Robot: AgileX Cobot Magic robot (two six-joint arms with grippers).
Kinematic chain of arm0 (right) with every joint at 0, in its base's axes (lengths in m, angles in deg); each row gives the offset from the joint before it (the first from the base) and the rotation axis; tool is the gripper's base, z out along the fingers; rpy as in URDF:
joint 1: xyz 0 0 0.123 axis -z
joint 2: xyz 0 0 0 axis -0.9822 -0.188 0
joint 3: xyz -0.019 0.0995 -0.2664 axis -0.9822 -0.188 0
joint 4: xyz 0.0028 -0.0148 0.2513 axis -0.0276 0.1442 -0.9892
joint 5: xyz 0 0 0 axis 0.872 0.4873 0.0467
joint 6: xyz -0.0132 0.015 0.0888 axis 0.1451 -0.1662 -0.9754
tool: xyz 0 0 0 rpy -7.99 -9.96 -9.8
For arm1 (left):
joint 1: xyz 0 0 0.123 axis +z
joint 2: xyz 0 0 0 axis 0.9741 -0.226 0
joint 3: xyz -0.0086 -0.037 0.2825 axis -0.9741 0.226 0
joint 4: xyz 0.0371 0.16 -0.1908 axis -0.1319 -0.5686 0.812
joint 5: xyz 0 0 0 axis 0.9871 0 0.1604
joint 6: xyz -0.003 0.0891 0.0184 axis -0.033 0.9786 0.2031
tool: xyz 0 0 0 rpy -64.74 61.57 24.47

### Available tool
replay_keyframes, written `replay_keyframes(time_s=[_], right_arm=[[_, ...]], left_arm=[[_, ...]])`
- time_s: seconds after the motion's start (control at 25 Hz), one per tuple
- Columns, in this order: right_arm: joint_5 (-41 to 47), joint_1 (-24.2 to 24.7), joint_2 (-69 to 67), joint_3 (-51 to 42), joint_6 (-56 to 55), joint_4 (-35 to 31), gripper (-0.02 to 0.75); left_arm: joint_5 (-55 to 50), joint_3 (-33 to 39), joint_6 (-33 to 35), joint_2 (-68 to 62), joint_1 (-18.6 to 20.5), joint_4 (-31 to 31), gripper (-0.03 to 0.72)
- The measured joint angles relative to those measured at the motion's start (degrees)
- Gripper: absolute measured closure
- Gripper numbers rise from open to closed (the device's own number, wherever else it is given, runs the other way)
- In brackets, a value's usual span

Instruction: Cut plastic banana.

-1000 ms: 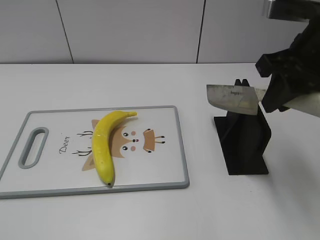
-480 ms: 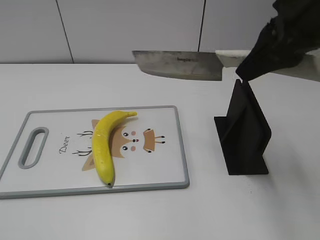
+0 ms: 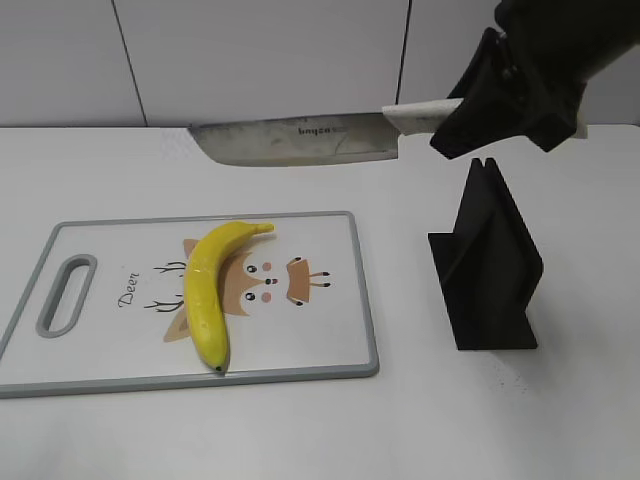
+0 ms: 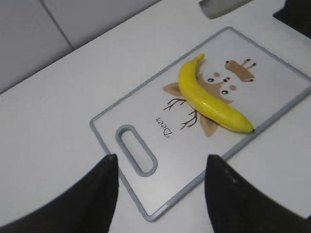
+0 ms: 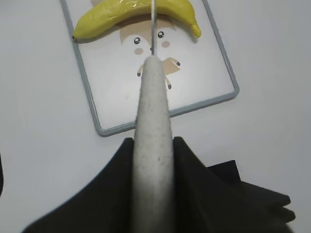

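The plastic banana (image 3: 210, 290) lies on the white deer-print cutting board (image 3: 320, 330), at the left of the exterior view. It also shows in the left wrist view (image 4: 209, 97) and the right wrist view (image 5: 131, 12). My right gripper (image 3: 480, 105) is shut on the pale handle of a cleaver knife (image 3: 300, 140) and holds the blade level in the air, above and behind the board. From the right wrist the handle (image 5: 153, 126) points at the banana. My left gripper (image 4: 160, 167) is open and empty, off to the left, outside the exterior view.
A black knife stand (image 3: 490, 270) stands empty on the white table to the right of the board. A grey panelled wall runs along the back.
My right gripper lifted the knife out of the black stand, raised it and carried it left, so the blade now hangs behind the board. The banana and board have not moved.
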Motion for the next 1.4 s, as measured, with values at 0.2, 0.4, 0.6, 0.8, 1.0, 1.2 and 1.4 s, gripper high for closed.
replay_keyframes(time_s=[0.2, 0.4, 0.6, 0.8, 1.0, 1.2, 1.4], right_arm=[[0.1, 0.0, -3.9, 2.6, 4.6, -1.3, 0.554], [0.0, -1.0, -8.1, 4.9, 7.6, -4.0, 0.554], [-0.2, -3.8, -12.3, 6.9, 8.4, -4.3, 0.554], [-0.5, -4.3, -15.1, 9.3, 10.2, -8.0, 0.554], [-0.6, -4.3, -16.0, 9.5, 13.5, -10.5, 0.554], [-1.3, -4.3, -18.2, 9.8, 14.8, -10.7, 0.554], [-2.3, -4.3, -18.5, 9.9, 15.2, -10.0, 0.554]], left_arm=[[-1.6, -8.5, 5.3, -15.0, -10.4, -5.2, 0.148], [-4.1, -17.9, 6.2, -29.4, -20.5, -14.9, 0.154], [-4.1, -23.1, 10.5, -41.0, -23.4, -20.2, 0.155], [-3.3, -24.3, 16.8, -48.3, -23.4, -20.9, 0.165], [-0.5, -24.3, 20.1, -52.2, -20.8, -20.3, 0.201], [0.3, -24.7, 25.6, -53.6, -16.2, -13.8, 0.212], [1.1, -24.9, 27.8, -53.6, -14.9, -11.7, 0.217]])
